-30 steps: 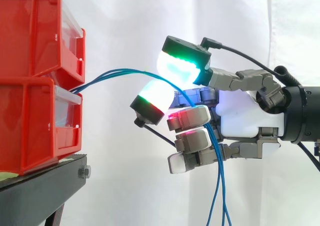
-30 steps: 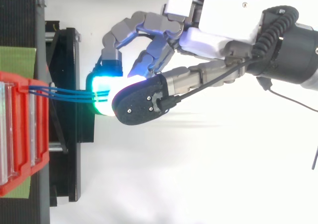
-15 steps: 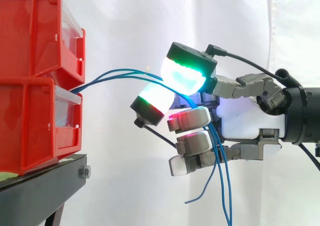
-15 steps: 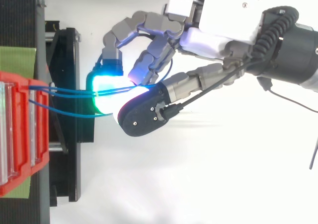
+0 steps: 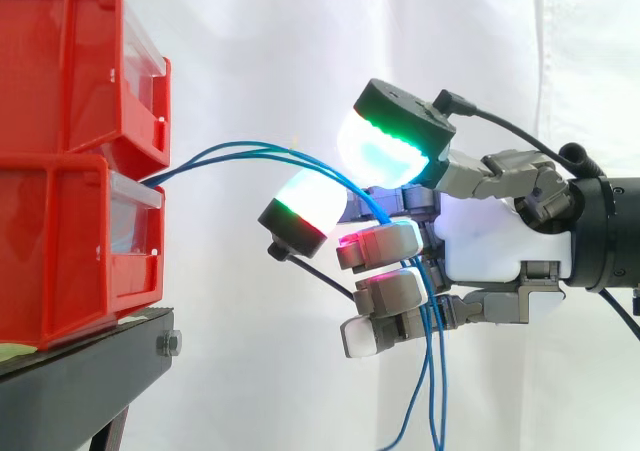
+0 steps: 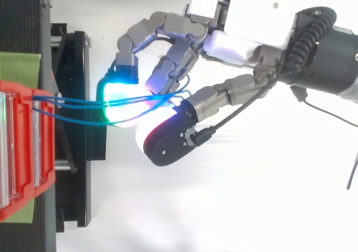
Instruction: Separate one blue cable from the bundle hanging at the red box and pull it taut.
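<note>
Several thin blue cables (image 5: pixel 250 151) leave the gap between the two stacked red bins (image 5: pixel 70 161) and arc right to my hand (image 5: pixel 500 256). They pass under the raised thumb pad (image 5: pixel 385 151), which glows green and white, then run in among the curled fingers (image 5: pixel 385 293) and hang straight down. One finger (image 5: pixel 305 211) reaches left below the arc. From above, the cables (image 6: pixel 78 102) run level from the bin (image 6: pixel 22 146) to my hand (image 6: pixel 246 31), with one strand (image 6: pixel 67 120) sagging apart from the rest. The thumb stands clear of the cables.
The bins stand on a black stand (image 5: pixel 80 371) whose edge (image 6: pixel 84 168) lies just left of the fingertips. A white curtain hangs behind.
The thumb has lifted and swung away from the finger pad it was near. One strand has parted from the others, and a cable end that swung out half a second ago hangs down again.
</note>
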You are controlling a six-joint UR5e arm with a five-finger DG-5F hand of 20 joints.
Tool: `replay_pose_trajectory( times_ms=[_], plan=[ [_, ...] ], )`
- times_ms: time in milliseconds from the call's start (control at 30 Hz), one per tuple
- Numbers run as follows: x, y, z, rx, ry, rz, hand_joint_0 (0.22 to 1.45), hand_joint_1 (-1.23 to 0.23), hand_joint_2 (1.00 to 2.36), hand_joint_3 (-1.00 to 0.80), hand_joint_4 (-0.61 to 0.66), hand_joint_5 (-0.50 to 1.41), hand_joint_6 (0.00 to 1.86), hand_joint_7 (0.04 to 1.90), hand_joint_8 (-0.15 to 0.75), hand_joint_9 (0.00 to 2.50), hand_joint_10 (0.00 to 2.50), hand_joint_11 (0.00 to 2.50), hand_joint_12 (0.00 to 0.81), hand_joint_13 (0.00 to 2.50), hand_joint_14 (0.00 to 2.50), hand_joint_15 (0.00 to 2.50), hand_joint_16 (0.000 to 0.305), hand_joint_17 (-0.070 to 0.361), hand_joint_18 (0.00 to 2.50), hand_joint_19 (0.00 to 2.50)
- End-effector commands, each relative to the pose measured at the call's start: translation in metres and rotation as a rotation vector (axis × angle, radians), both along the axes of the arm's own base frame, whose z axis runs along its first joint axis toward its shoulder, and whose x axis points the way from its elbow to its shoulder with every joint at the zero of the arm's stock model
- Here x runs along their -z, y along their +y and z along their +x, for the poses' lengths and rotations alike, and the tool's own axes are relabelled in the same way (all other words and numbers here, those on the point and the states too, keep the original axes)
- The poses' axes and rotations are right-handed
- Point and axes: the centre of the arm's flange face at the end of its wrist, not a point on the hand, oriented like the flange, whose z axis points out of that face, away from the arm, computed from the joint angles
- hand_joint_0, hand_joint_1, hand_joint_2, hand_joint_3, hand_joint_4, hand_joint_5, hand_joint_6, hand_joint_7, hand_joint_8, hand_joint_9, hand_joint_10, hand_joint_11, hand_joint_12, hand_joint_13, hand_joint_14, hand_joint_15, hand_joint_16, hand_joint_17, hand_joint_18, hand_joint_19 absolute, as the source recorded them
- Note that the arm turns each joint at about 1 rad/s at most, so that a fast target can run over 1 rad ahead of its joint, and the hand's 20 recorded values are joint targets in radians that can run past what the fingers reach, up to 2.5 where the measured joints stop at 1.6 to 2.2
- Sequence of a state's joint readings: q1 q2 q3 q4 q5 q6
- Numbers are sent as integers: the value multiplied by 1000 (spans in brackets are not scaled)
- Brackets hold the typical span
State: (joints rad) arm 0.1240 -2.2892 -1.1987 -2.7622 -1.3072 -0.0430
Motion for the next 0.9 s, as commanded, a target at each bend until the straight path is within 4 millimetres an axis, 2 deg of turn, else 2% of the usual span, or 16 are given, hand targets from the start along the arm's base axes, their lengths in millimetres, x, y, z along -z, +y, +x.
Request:
replay_pose_trajectory(
  times_ms=[0, 100, 200, 300, 400, 633, 733, 867],
  plan=[
    [1, 0, 0, 0, 1, 0, 497, -761, 1000, -500, 35, -241, 888, 825, 238, 1124, 48, 1592, 331, 1181, 23, 1201, 50, 112, 761, 680],
    [1, -1, 0, 1, 2, 0, 516, -592, 1000, -500, 12, -238, 883, 851, 233, 1139, 0, 1597, 319, 1166, 24, 1196, 48, 109, 749, 691],
    [1, 0, 0, 0, 2, 0, 600, -475, 1000, -500, -3, -234, 889, 909, 215, 1138, 3, 1613, 298, 1141, 26, 1210, 45, 101, 719, 712],
    [1, 0, 0, 0, 4, 0, 639, -532, 1000, -496, 3, -235, 906, 923, 211, 1136, 3, 1622, 293, 1133, 26, 1204, 45, 101, 717, 717],
    [1, 0, -1, 0, 5, -1, 660, -602, 1009, -408, 5, -237, 921, 942, 210, 1128, 3, 1611, 292, 1126, 26, 1204, 45, 101, 717, 715],
    [0, -1, -1, 0, 5, -1, 697, -707, 1019, -296, -71, -239, 945, 1012, 212, 1120, 2, 1634, 288, 1131, 26, 1195, 45, 101, 722, 708],
    [2, 0, -1, -2, 9, -1, 727, -741, 1017, -337, -81, -240, 948, 1006, 205, 1118, 1, 1645, 294, 1135, 26, 1197, 45, 101, 720, 696],
    [0, 0, 0, -2, 5, 1, 776, -798, 1000, -493, -46, -242, 954, 945, 198, 1110, 4, 1639, 293, 1139, 28, 1199, 45, 101, 715, 686]
  ],
)
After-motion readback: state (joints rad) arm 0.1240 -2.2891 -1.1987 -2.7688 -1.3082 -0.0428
